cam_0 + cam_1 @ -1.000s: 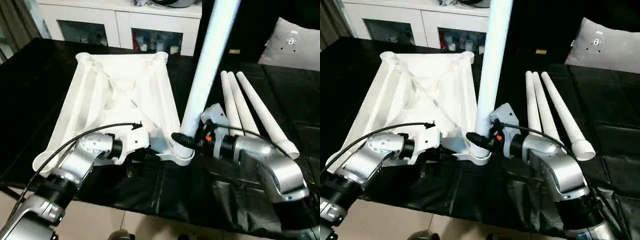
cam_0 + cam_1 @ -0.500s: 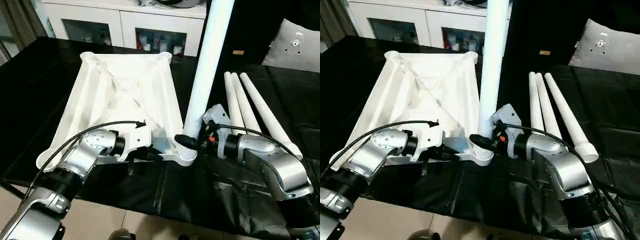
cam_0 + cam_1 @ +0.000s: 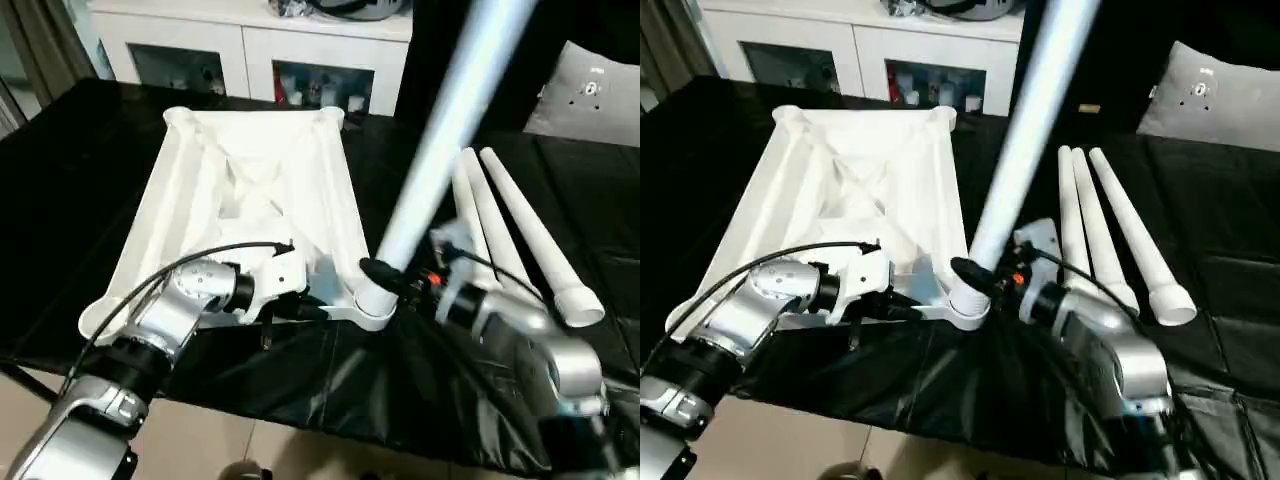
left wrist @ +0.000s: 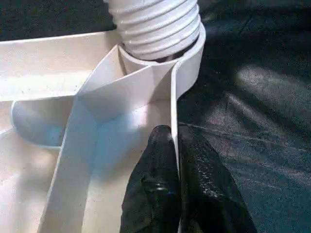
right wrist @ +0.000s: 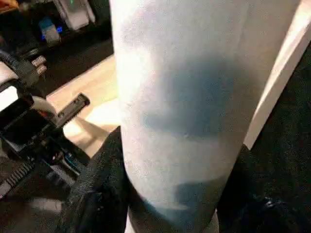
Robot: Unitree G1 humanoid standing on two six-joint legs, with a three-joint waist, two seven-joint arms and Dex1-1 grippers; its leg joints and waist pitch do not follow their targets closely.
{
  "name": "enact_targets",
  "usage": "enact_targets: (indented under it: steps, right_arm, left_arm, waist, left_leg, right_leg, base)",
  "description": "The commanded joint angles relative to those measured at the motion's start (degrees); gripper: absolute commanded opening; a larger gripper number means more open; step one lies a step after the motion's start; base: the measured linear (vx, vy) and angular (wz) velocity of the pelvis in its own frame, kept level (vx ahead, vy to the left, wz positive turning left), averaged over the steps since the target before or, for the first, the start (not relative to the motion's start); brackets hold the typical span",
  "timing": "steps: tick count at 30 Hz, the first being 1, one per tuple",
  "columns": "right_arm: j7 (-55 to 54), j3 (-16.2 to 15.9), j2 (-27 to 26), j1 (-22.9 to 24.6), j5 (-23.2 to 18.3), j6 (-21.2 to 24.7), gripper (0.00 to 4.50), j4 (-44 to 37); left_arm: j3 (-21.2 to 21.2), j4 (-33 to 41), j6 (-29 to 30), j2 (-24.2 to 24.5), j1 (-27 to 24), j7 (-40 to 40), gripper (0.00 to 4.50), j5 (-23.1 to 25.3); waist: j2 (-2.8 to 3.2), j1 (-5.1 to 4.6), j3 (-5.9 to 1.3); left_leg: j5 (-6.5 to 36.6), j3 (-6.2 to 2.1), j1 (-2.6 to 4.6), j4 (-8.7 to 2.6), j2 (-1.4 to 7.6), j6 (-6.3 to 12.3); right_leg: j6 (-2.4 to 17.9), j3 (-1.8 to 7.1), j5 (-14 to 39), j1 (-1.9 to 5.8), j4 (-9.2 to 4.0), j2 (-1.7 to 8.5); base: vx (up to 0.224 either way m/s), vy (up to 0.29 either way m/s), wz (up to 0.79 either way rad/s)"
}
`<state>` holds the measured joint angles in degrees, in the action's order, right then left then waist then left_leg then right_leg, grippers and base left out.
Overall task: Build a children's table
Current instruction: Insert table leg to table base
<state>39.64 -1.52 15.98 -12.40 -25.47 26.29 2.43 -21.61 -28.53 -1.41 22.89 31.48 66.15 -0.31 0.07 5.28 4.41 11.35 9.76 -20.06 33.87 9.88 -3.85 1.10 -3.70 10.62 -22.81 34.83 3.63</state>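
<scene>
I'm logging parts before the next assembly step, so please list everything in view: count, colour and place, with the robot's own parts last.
Tabletop: one, white, lying ribbed underside up on the black cover, left of centre.
Mounted leg: one, white, its ribbed end in the tabletop's near right corner socket, leaning to the right.
Loose legs: three, white, lying side by side on the cover, right of the tabletop.
Table cover: one, black, under all the parts.
Cabinet: one, white with glass doors, behind the table.
Cushion: one, grey, far right at the back.
Left claw: black fingers pinched on the tabletop's near edge wall, beside the socket.
Right claw: black fingers gripping the mounted leg near its base.
</scene>
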Motion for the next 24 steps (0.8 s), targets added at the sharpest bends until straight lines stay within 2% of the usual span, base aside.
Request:
enact_targets:
  steps: [1,3,6,7,8,11,12,14,15,17,18,20,23,24]
  right_arm:
    - [-0.8,-0.9,1.3,3.4,2.1,1.6,1.89,3.0]
    - [0.1,-2.7,2.5,4.8,4.2,-0.3,1.89,1.3]
    - [1.0,-6.3,5.1,5.3,8.7,-2.9,1.89,1.0]
    - [1.4,-7.8,6.2,5.0,10.5,-3.8,1.89,1.5]
    - [1.7,-8.7,6.8,4.7,11.6,-4.3,1.89,1.9]
    - [1.9,-9.5,7.3,4.3,12.7,-4.9,1.89,2.3]
    - [3.4,-11.8,8.7,2.9,14.3,-4.9,1.89,3.4]
    - [5.3,-13.8,9.7,1.2,15.1,-4.5,1.89,4.8]
    - [5.4,-14.0,9.8,1.1,15.1,-4.5,1.89,4.8]
    - [6.7,-15.2,10.5,0.4,15.4,-4.2,1.89,5.4]
    - [9.4,-17.3,11.6,-0.4,15.8,-3.3,1.89,5.9]
    - [11.5,-18.8,11.7,-1.7,16.2,-2.6,1.89,7.6]
    - [12.3,-19.6,11.2,-2.7,16.6,-2.4,1.89,9.3]
    - [12.3,-19.8,10.9,-3.4,16.8,-2.5,1.89,10.3]
  left_arm:
    - [2.5,0.5,0.0,-0.9,-0.6,-2.7,0.0,-2.4]
    - [2.6,0.8,0.0,-1.0,-0.8,-2.7,0.0,-2.1]
    - [2.5,1.1,-0.2,-1.1,-0.9,-2.5,0.0,-1.9]
    - [2.2,1.3,-0.3,-1.1,-0.9,-2.1,0.0,-1.6]
    - [2.0,1.3,-0.6,-1.0,-0.9,-1.8,0.0,-1.3]
    - [1.7,1.4,-1.0,-0.9,-0.9,-1.6,0.0,-1.0]
    - [1.2,1.2,-1.8,-0.5,-0.6,-1.0,0.0,-0.2]
    - [0.5,1.0,-2.7,0.2,-0.2,0.1,0.0,0.6]
    - [0.5,1.0,-2.8,0.2,-0.1,0.1,0.0,0.6]
    - [0.3,0.6,-3.2,0.4,0.2,0.7,0.0,0.8]
    - [0.1,0.1,-3.8,0.6,1.0,1.7,0.0,0.9]
    - [0.0,-1.4,-4.5,0.4,2.9,3.1,0.0,0.7]
    - [-0.1,-3.0,-5.2,0.0,4.6,3.9,0.0,0.6]
    - [0.2,-4.3,-5.4,-0.3,5.9,4.0,0.0,0.8]
  waist:
    - [-0.47,-0.41,-2.71]
    - [-0.24,-0.4,-2.58]
    - [-0.39,-0.59,-2.54]
    - [-0.13,-0.57,-2.47]
    - [-0.22,-0.6,-2.49]
    - [-0.09,-0.68,-2.31]
    - [-0.07,-0.83,-2.26]
    - [-0.04,-1.19,-1.92]
    - [0.11,-1.28,-1.83]
    - [0.06,-1.36,-1.56]
    - [-0.19,-1.44,-1.13]
    - [-0.31,-1.55,-1.08]
    - [-0.53,-1.6,-0.79]
    - [-0.65,-1.61,-0.63]
  left_leg:
    - [14.7,-1.27,0.13,-4.83,3.21,1.21]
    - [15.1,-1.29,0.13,-4.92,3.21,1.28]
    - [14.9,-1.24,0.1,-4.88,3.06,1.58]
    - [15.2,-1.28,0.08,-4.9,3.06,1.63]
    - [15.3,-1.27,0.1,-4.9,3.08,1.63]
    - [15.9,-1.31,0.16,-5.11,3.11,1.8]
    - [15.9,-1.41,0.07,-5.27,3.13,1.85]
    - [16.5,-1.43,0.08,-5.42,3.18,2.03]
    - [17.8,-1.41,0.38,-5.4,3.23,1.93]
    - [18.9,-1.47,0.47,-5.47,3.22,1.82]
    - [19.8,-1.54,0.5,-5.62,3.21,1.92]
    - [19.6,-1.5,0.51,-5.65,3.2,2.08]
    - [18.4,-1.39,0.58,-5.87,3.31,2.56]
    - [18.4,-1.35,0.74,-6.0,3.48,2.46]
  right_leg:
    - [6.0,3.32,28.5,1.92,-6.25,5.29]
    - [5.6,3.32,29.0,1.83,-6.32,5.25]
    - [5.1,3.33,29.9,1.78,-6.48,5.21]
    - [4.9,3.32,30.7,1.72,-6.56,5.24]
    - [4.8,3.29,30.8,1.71,-6.6,5.21]
    - [4.5,3.27,31.3,1.64,-6.75,5.13]
    - [4.6,3.21,30.9,1.75,-6.79,5.12]
    - [4.9,3.21,30.2,1.6,-6.81,4.95]
    - [5.1,3.26,31.2,1.4,-7.02,5.07]
    - [5.0,3.28,32.1,1.27,-7.17,5.08]
    - [4.7,3.32,33.1,1.11,-7.37,5.09]
    - [4.6,3.42,33.2,1.11,-7.42,5.13]
    - [5.3,3.5,31.1,1.05,-7.48,5.13]
    - [6.1,3.5,29.8,1.05,-7.42,5.14]
  base:
    - [0.0,0.0,0.0]
    - [0.0,0.0,0.0]
    - [0.0,0.0,0.0]
    - [0.0,0.0,0.0]
    - [0.0,0.0,0.0]
    - [0.0,0.0,0.0]
    - [0.0,0.0,0.0]
    - [0.0,0.0,0.0]
    - [0.0,0.0,0.0]
    - [0.0,0.0,0.0]
    - [0.0,0.0,0.0]
    - [0.0,0.0,0.0]
    - [0.0,0.0,0.0]
    - [0.0,0.0,0.0]
